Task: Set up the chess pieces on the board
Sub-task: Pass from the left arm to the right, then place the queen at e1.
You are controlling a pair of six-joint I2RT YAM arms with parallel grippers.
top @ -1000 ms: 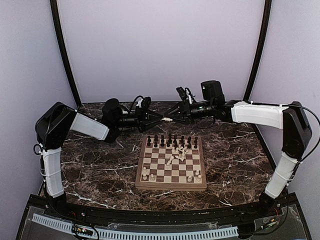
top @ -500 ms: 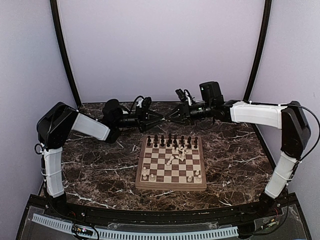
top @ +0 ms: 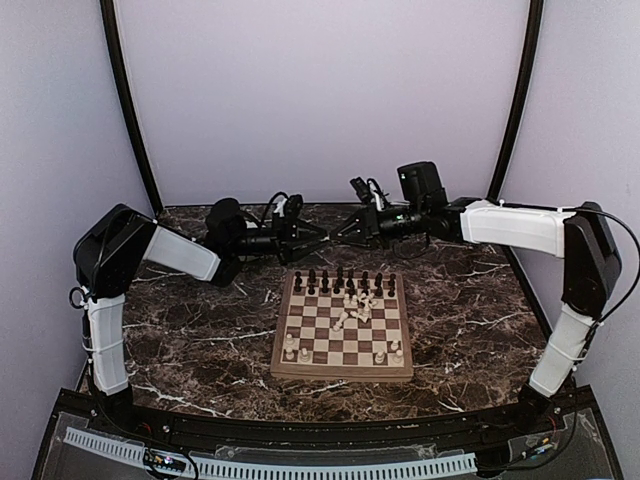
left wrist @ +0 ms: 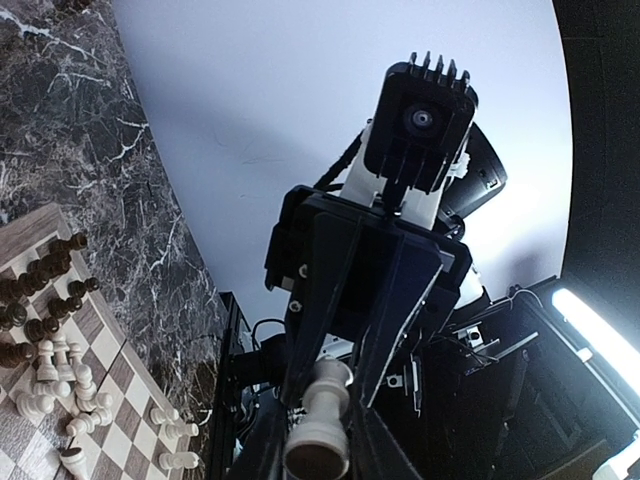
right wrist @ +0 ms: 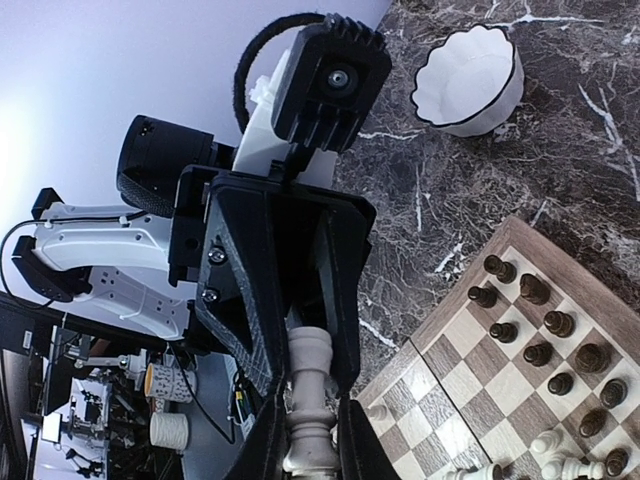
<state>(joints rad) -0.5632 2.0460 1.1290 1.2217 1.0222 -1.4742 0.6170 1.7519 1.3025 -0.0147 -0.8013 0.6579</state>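
left gripper (top: 322, 238): narrow, pinched on white chess piece (right wrist: 309, 400), tip to tip with the other arm, upper centre of top view.
right gripper (top: 341, 235): narrow on the same piece; couldn't tell which one bore the load.
piece axis: ran level along the line between the grippers, not upright.
board (top: 340, 371): on worktop, just below the grippers in frame; both arms about equally near.
next, probably: one lets go, the other stands the piece upright.

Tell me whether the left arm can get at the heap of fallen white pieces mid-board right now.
Probably not at once: the left pincer sits tip to tip with the right pincer on a white piece beyond the board. Nothing stands over the heap itself.
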